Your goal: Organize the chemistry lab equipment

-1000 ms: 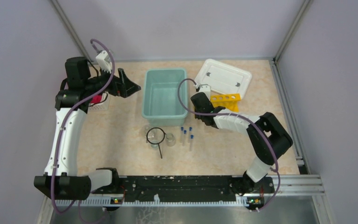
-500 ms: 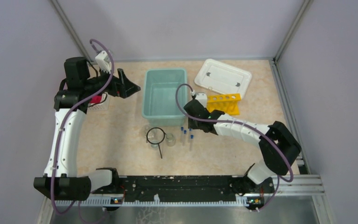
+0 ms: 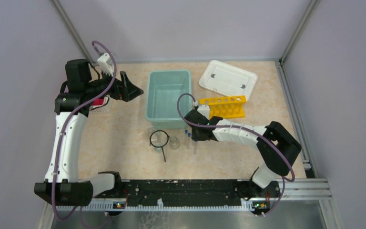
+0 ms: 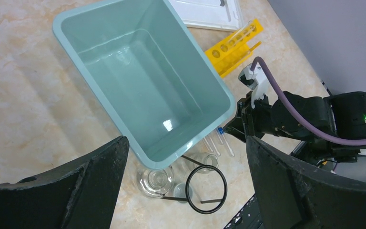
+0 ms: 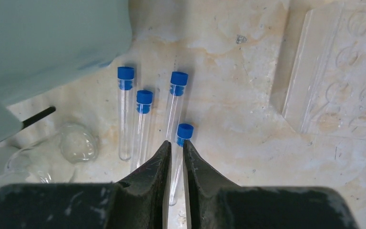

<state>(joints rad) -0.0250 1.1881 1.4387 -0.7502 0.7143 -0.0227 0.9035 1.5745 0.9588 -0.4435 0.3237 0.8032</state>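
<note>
Several blue-capped test tubes lie side by side on the table, in front of the teal bin. My right gripper is low over them. Its jaws are nearly shut above the nearest test tube, and the tube still lies on the table. In the top view the right gripper is at the tubes. Two glass beakers and the black wire ring sit left of the tubes. The yellow rack stands behind. My left gripper hovers open, left of the bin, holding nothing.
The teal bin stands at the middle back, with a white lid to its right. A white basket with red cloth sits under the left arm. A clear holed plate lies right of the tubes.
My right arm swung from beside the yellow rack forward and left to the test tubes. Its jaws have just begun to open. The left arm stayed still.
</note>
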